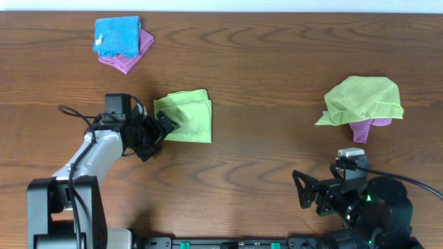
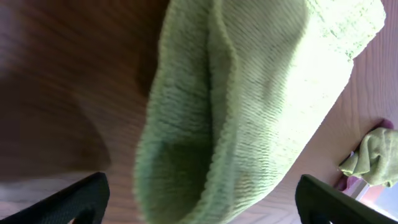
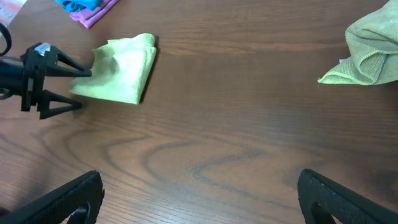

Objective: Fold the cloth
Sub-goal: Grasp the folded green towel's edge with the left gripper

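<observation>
The cloth point(image 1: 187, 116) lies left of centre on the worktop point(image 1: 277, 62) as a small folded packet, so the folding looks almost or wholly done. The left hand point(image 1: 161, 131) is spread apart at its left edge. The right hand point(image 1: 300, 190), also apart, waits at lower right.

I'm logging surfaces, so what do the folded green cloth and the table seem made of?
The folded green cloth looks like matte microfibre or terry: fine ribbed loops show close up. The table looks like dark wood or laminate, faintly glossy, with swirling grain.
</observation>
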{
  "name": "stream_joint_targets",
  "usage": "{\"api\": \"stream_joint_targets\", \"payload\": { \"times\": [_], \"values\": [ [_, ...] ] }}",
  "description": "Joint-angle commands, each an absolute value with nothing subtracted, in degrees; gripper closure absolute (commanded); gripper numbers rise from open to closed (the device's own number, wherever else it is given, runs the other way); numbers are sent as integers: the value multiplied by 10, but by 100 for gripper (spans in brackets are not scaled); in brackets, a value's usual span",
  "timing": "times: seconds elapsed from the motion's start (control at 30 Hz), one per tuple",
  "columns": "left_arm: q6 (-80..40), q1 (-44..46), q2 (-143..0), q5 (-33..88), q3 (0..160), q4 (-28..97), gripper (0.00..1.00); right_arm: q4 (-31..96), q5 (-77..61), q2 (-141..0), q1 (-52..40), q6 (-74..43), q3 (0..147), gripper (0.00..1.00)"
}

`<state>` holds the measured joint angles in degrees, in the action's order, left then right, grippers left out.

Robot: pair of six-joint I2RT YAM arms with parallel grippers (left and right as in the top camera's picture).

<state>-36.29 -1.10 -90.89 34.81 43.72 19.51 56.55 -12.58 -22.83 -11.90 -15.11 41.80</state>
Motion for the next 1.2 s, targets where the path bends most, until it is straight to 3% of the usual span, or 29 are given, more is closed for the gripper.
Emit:
{"api": "stream_joint_targets", "payload": {
  "times": [0.0, 0.47, 0.9, 1.0, 1.17],
  "values": [
    [-381, 7, -907, 314, 432, 192, 4, 566, -122, -226, -115, -161, 415, 1],
    [-414, 20, -908, 268, 432, 155, 5, 566, -122, -226, -115, -161, 415, 1],
    [-440, 20, -966, 301, 432, 104, 10, 566, -122, -226, -115, -161, 415, 1],
    [-440, 20, -979, 304, 432, 84, 20, 566, -122, -226, -115, -161, 415, 1],
    [-439, 20, -997, 312, 432, 40, 65, 566, -122, -226, -115, -161, 415, 1]
  ]
}}
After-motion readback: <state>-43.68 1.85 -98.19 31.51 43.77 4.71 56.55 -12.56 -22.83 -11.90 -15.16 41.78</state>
